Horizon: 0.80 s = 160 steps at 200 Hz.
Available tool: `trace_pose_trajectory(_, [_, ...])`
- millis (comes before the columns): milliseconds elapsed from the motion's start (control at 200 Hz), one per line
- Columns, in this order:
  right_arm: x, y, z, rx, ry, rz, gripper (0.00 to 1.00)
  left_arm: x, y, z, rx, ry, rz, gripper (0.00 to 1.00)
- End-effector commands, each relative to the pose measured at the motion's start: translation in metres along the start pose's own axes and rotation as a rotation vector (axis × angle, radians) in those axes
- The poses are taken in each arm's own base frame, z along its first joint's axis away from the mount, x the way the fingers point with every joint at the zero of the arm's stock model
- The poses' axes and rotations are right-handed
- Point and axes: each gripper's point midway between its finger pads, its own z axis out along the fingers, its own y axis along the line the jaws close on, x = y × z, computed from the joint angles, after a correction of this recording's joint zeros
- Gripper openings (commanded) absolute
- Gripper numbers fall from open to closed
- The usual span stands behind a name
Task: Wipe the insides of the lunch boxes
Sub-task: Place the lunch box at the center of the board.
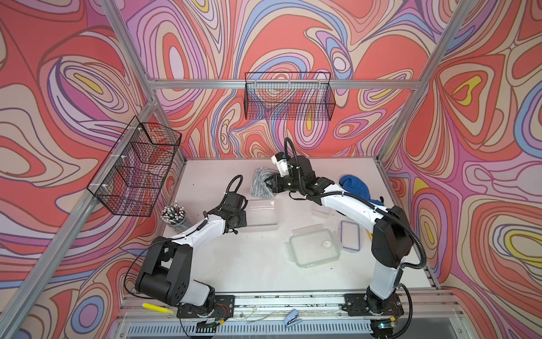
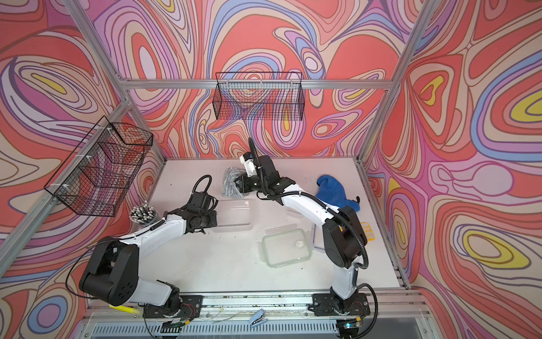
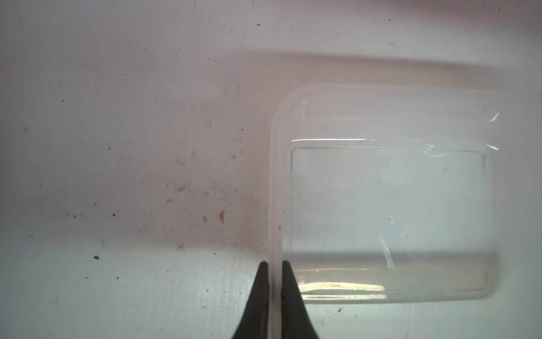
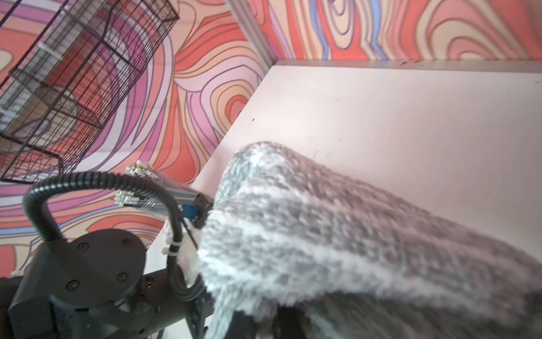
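Links: left arm (image 1: 202, 229) and right arm (image 1: 346, 202); glossy white shells between matte black joint housings
Joint cap (image 4: 96, 258): round, black; four recessed screws
Conduit (image 1: 418, 243): black, corrugated, on both arms; fastened with white cable ties (image 4: 173, 249)
Base plates (image 1: 225, 302): black, perforated; red wiring beside
Left gripper (image 3: 274, 265): two black fingers (image 3: 258, 296) tapering to points
Wrist camera housing (image 1: 280, 164): white, boxy

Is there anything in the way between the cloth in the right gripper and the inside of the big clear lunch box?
Nothing visible does. The large lunch box sits open and empty, with the left gripper shut on one side wall only. The right gripper holds the grey cloth just beyond the box's far edge.
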Motion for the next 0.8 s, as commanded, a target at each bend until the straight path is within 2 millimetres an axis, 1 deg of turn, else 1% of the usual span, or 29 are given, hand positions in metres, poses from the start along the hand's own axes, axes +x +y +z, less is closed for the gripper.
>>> trace_pose_trajectory(0, [-0.015, -0.04, -0.009, 0.112, -0.094, 0.06, 0.0, -0.005, 0.001, -0.006, 0.004, -0.013, -0.004, 0.0])
trace_pose_trajectory(105, [-0.012, -0.076, -0.011, 0.194, -0.106, 0.132, 0.0, -0.004, -0.001, -0.005, 0.02, -0.013, -0.013, 0.0])
trace_pose_trajectory(180, [-0.003, -0.101, -0.01, 0.257, -0.107, 0.184, 0.0, -0.004, -0.001, -0.005, 0.022, -0.014, -0.017, 0.0])
trace_pose_trajectory(270, [0.007, -0.123, -0.008, 0.314, -0.1, 0.229, 0.0, -0.004, -0.001, -0.006, 0.022, -0.021, -0.023, 0.0])
trace_pose_trajectory(391, [0.023, -0.145, 0.0, 0.368, -0.061, 0.265, 0.0, -0.006, 0.0, -0.008, 0.021, -0.034, -0.033, 0.03])
trace_pose_trajectory(436, [0.035, -0.152, 0.007, 0.38, -0.021, 0.279, 0.0, -0.006, 0.0, -0.009, 0.022, -0.036, -0.035, 0.06])
trace_pose_trajectory(566, [0.066, -0.168, 0.023, 0.409, 0.097, 0.313, 0.0, -0.009, 0.0, -0.012, 0.02, -0.045, -0.046, 0.16])
trace_pose_trajectory(626, [0.075, -0.174, 0.026, 0.42, 0.107, 0.322, 0.0, -0.01, 0.001, -0.014, 0.02, -0.052, -0.048, 0.23])
trace_pose_trajectory(651, [0.076, -0.175, 0.025, 0.42, 0.102, 0.324, 0.0, -0.011, 0.001, -0.015, 0.021, -0.056, -0.049, 0.27])
trace_pose_trajectory(676, [0.078, -0.176, 0.026, 0.42, 0.103, 0.324, 0.07, -0.011, 0.0, -0.016, 0.024, -0.059, -0.049, 0.31])
trace_pose_trajectory(706, [0.079, -0.177, 0.026, 0.415, 0.103, 0.32, 0.21, -0.012, 0.0, -0.017, 0.026, -0.064, -0.05, 0.36])
trace_pose_trajectory(726, [0.079, -0.177, 0.026, 0.408, 0.105, 0.316, 0.29, -0.012, 0.001, -0.018, 0.028, -0.07, -0.052, 0.41])
trace_pose_trajectory(751, [0.079, -0.175, 0.026, 0.4, 0.109, 0.308, 0.35, -0.013, 0.001, -0.019, 0.027, -0.075, -0.053, 0.46])
trace_pose_trajectory(796, [0.077, -0.173, 0.025, 0.396, 0.112, 0.29, 0.42, -0.014, 0.001, -0.022, 0.03, -0.086, -0.055, 0.57])
